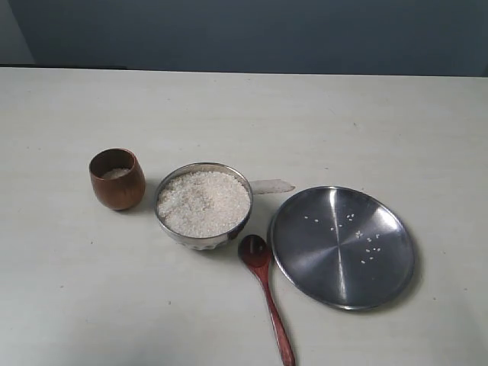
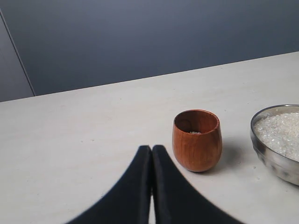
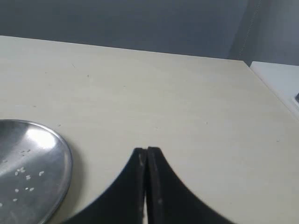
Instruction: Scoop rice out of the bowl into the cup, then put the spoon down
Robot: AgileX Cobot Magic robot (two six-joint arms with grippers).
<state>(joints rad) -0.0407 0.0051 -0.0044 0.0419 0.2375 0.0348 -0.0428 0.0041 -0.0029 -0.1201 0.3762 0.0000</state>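
Observation:
The steel bowl (image 1: 229,235) stands mid-table, heaped with white rice (image 1: 203,202). Left of it is the dark-brown wooden cup (image 1: 117,180) with a little rice at its bottom. The reddish wooden spoon (image 1: 266,291) lies on the table in front of the bowl, its handle running toward the front edge. Neither arm shows in the exterior view. In the left wrist view my left gripper (image 2: 151,148) is shut and empty, a short way from the cup (image 2: 196,140) and the bowl (image 2: 273,158). My right gripper (image 3: 146,150) is shut and empty over bare table.
A flat steel plate (image 1: 342,245) with a few stray grains lies right of the spoon; its rim (image 3: 60,168) shows in the right wrist view. A white strip (image 1: 272,185) pokes out behind the bowl. The table's right edge (image 3: 271,88) is near the right gripper.

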